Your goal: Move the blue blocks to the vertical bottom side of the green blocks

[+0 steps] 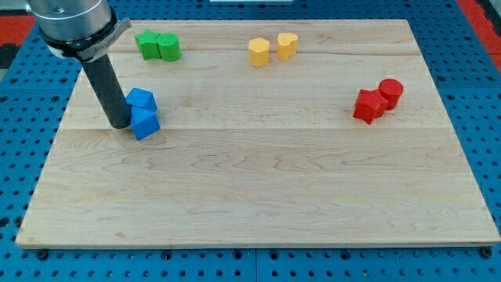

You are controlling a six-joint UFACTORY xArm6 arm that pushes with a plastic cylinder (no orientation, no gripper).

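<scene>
The wooden surface [258,196] lies on a blue pegboard [23,141] and carries four pairs of small blocks.

My tip [119,125] is at the view's left part of the surface. The tool here is only a straight dark rod with no jaws, so it has nothing to open or close, and it clamps nothing. The tip stands just at the left of the two blue blocks and seems to touch the lower one. Above the rod, the grey metal body of the arm [72,25] fills the view's top left corner.

The upper blue block [142,99] and the lower blue block [145,123] touch each other, one above the other in the view. Their exact shapes I cannot tell; both look angular.

The green blocks are near the view's top, a little to the right of the blue pair and apart from it. The left green block [145,43] looks star-like, and the right green block [168,47] looks rounded. They touch each other side by side.

The two yellow blocks [259,52] [286,45] stand near the top middle, just beside each other.

At the view's right, the red star-like block [368,106] touches the red cylinder [390,92].
</scene>
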